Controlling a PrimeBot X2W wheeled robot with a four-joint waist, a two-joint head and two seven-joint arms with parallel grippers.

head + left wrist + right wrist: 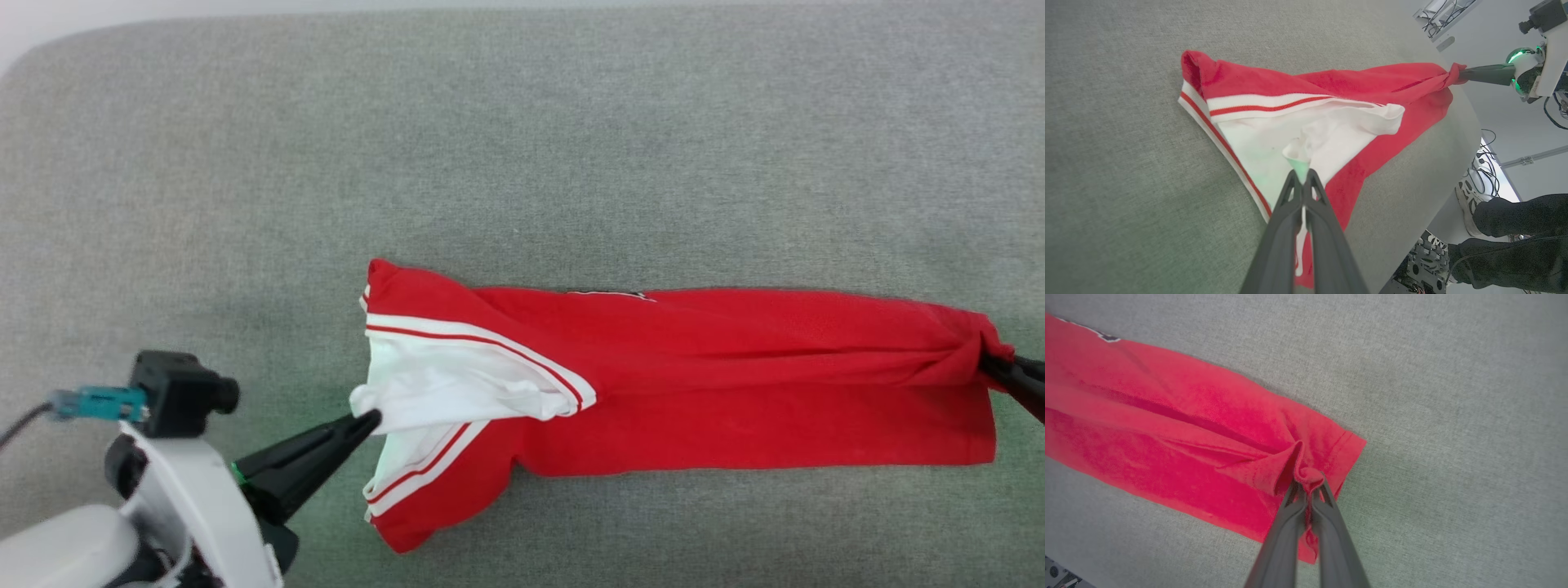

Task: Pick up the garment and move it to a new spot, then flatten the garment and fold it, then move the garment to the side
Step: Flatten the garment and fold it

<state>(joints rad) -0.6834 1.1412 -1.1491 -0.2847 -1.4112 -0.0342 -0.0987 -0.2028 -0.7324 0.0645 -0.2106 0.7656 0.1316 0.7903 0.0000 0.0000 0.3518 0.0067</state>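
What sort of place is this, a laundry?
More likely a robotics lab, I'd guess: tangled cables and bare electronics show past the edge of the grey cloth-covered table.

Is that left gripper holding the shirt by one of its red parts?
No, the left gripper is shut on a bunched fold of the white fabric of the garment, not on the red.

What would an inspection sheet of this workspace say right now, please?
Surface: grey cloth-covered table, rounded edge.
Job's things: garment lying in a long folded band, white sleeve at the robot's left end.
Clutter: nothing seen.
Grippers: left gripper shut on the white sleeve; right gripper shut on the bunched red end.
Cables: teal plug and cable at the left wrist camera; loose cables beyond the table.
Surroundings: a person's dark-trousered legs and white shoe beside the table.
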